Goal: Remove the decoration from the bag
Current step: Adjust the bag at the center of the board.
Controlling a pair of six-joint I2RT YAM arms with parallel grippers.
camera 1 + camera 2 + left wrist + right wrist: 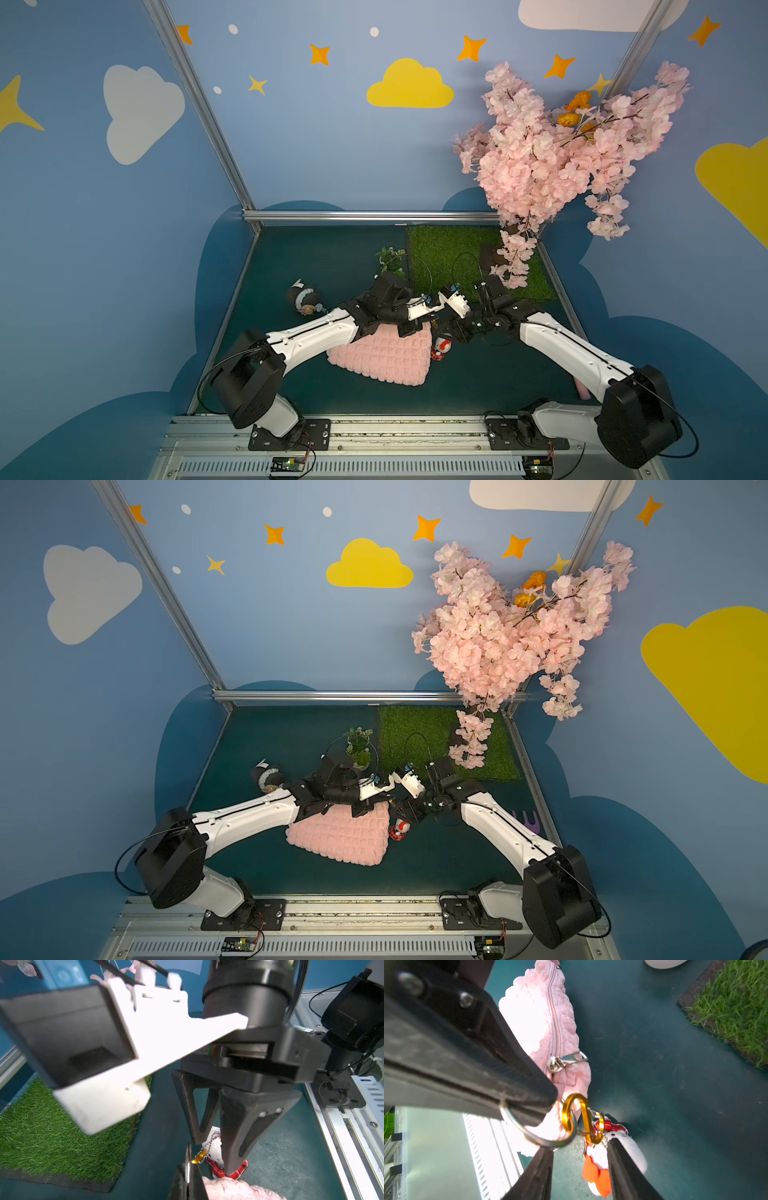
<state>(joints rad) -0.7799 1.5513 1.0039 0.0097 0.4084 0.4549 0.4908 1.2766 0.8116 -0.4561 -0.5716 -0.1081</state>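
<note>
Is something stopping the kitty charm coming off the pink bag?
Yes. The gold carabiner on the cat charm hooks through the silver ring of the pink bag; the left gripper pinches that ring. Nothing stands between the open right gripper and the carabiner.

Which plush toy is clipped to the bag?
The white cat charm with the red bow, beside the pink bag; the dark frilled plush lies loose, away from it.

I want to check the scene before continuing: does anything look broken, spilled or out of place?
Nothing looks broken or spilled. The charm is still clipped by a gold hook to the ring on the bag, and the left hand grips that ring.
</note>
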